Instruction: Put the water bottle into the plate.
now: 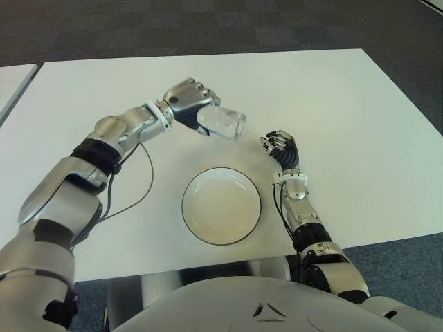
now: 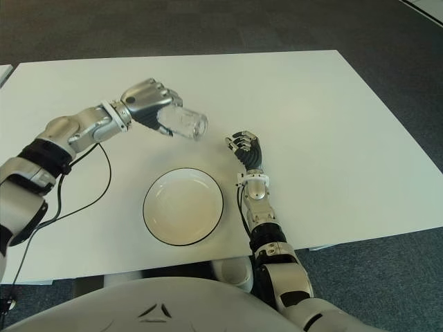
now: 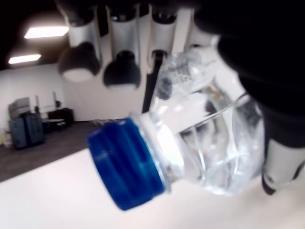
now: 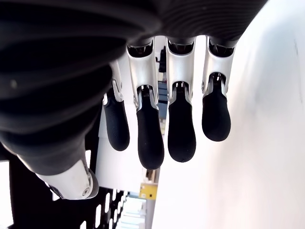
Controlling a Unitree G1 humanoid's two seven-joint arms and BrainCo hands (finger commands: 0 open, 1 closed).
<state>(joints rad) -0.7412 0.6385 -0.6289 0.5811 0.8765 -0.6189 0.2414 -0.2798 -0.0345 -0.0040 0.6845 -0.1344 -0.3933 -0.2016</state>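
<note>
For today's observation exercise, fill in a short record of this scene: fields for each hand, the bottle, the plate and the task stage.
left hand: shut on the water bottle, held above the table, beyond the plate
water bottle: clear, blue cap, tilted on its side in the grasp
plate: white, dark rim, nothing in it, near the table's front edge
right hand: fingers relaxed, holds nothing, to the right of the plate
task stage: bottle lifted, not yet in the plate

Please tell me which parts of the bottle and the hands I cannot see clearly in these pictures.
- Water bottle: in both eye views the left hand covers its cap end; only the clear body shows.
- Bottle's base: cut off in the left wrist view by the hand's dark housing.
- Bottle's label text: blurred in the left wrist view.
- Right hand beside the plate: whether it touches the table cannot be told.
</note>
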